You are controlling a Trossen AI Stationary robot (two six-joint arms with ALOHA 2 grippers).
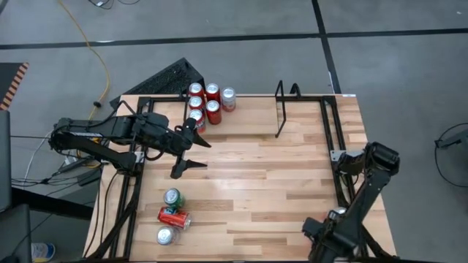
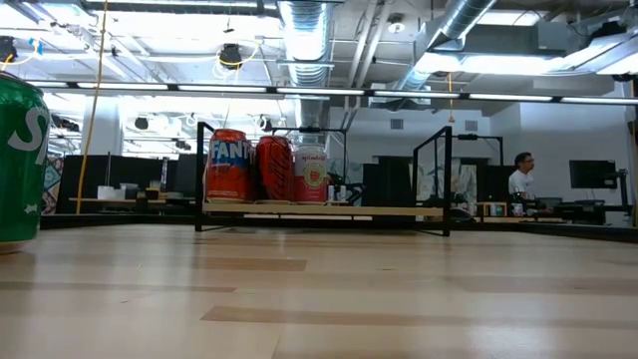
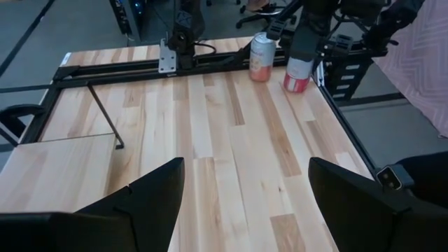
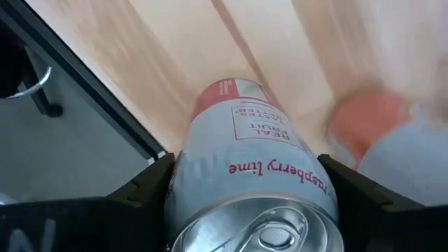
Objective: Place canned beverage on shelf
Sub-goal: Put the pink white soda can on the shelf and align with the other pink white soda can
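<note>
A white and red "raspberry lime" can (image 4: 252,175) stands upright on the wooden table near its near right corner, also seen as the red-bottomed can (image 3: 297,75) in the left wrist view. My right gripper (image 4: 248,185) is shut on it from above. A peach can (image 3: 261,57) stands beside it. The shelf (image 1: 241,109), a low black rod rack at the far edge, carries several cans (image 1: 206,102) at its left end. My left gripper (image 1: 191,152) hangs open above the table's left middle, with nothing between its fingers. My right gripper has the can's upper side wall (image 4: 189,175) between its two fingers, one finger (image 4: 150,185) on each opposite side. The fingers point down from above. The can is upright, and its base rests on the table.
Three more cans sit at the near left: a green one (image 1: 173,197) upright, a red one (image 1: 174,217) on its side, a silver-topped one (image 1: 167,235). Black rails (image 1: 333,139) edge the table. The shelf's right part (image 1: 300,109) holds nothing.
</note>
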